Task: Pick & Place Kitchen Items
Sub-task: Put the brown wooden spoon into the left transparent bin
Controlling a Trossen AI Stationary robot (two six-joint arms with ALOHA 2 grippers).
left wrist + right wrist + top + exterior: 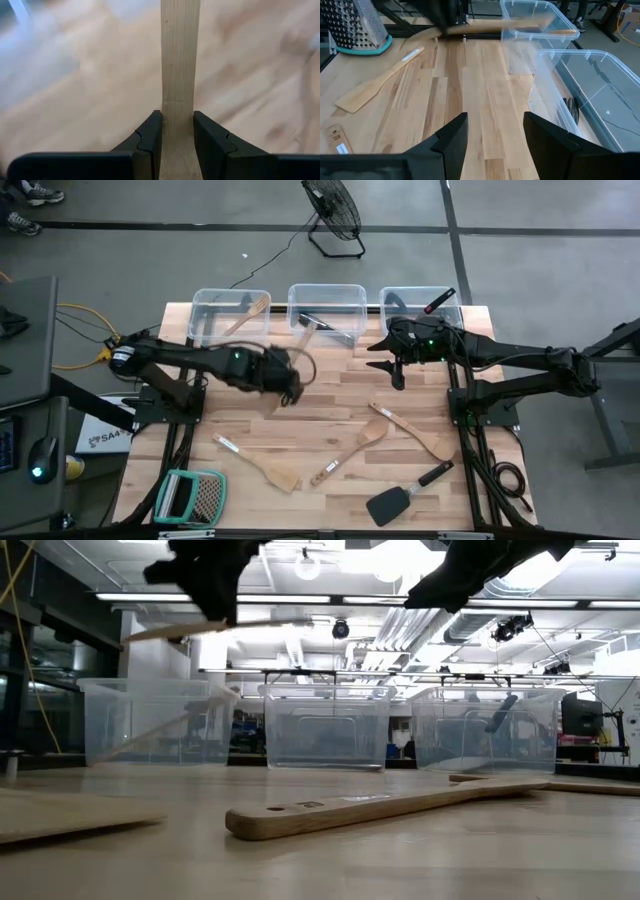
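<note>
Little wording can be read anywhere on or around the table (330,395). A white sign (100,438) beside the table's left edge carries dark lettering, partly legible, something like "SA4". Pale stickers sit on the handle of a wooden spatula (380,805) in the low view, on another spatula's handle (412,54) in the right wrist view, and on a wooden piece (339,141) at that view's edge; their print is illegible. The clear bins (326,307) show no markings.
</note>
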